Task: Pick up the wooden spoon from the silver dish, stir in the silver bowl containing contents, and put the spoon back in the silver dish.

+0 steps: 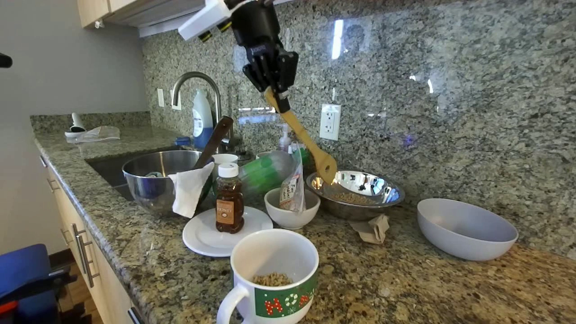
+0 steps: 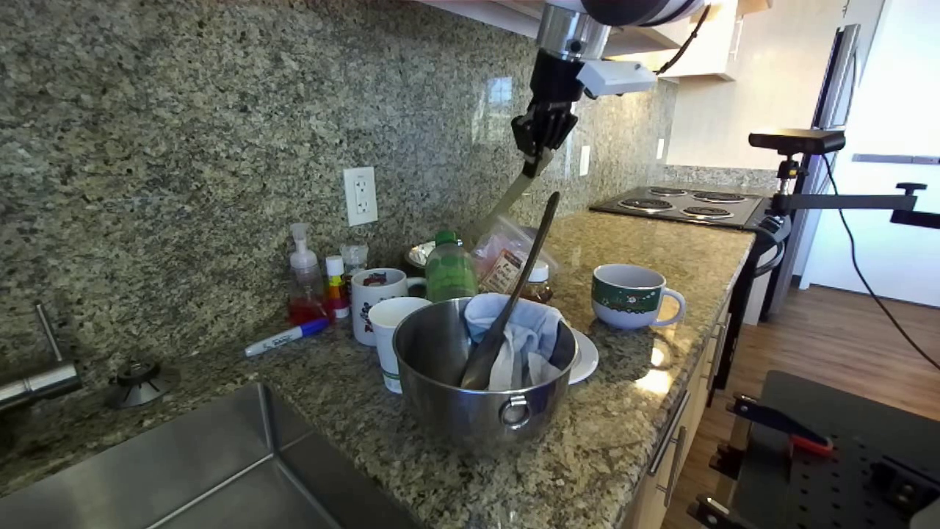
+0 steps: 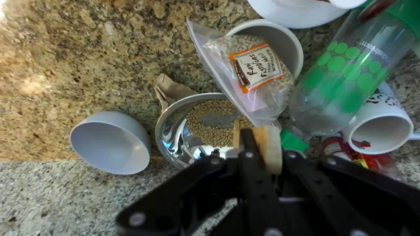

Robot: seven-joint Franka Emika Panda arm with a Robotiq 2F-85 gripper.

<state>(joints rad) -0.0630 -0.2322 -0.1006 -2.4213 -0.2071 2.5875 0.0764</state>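
Black tool [image 1: 279,100] clamped on light-brown, long-handled wooden spoon [image 1: 302,132], hanging head-down below tool over shiny, silver, flared steel bowl [image 1: 346,209] of tan pellets [image 3: 215,136]. Pick-up done. Stirring probably finished; spoon-to-pellet contact unclear. Remaining: return to deep, round, dull-grey brushed-steel dish [image 2: 463,419], well apart from tool.

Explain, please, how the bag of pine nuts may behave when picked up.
The bag of pine nuts would probably sag, because its clear plastic looks thin and creased. The nuts lie mostly at the end inside the white bowl, so that end may hang heavier. Being loose, they might shift.
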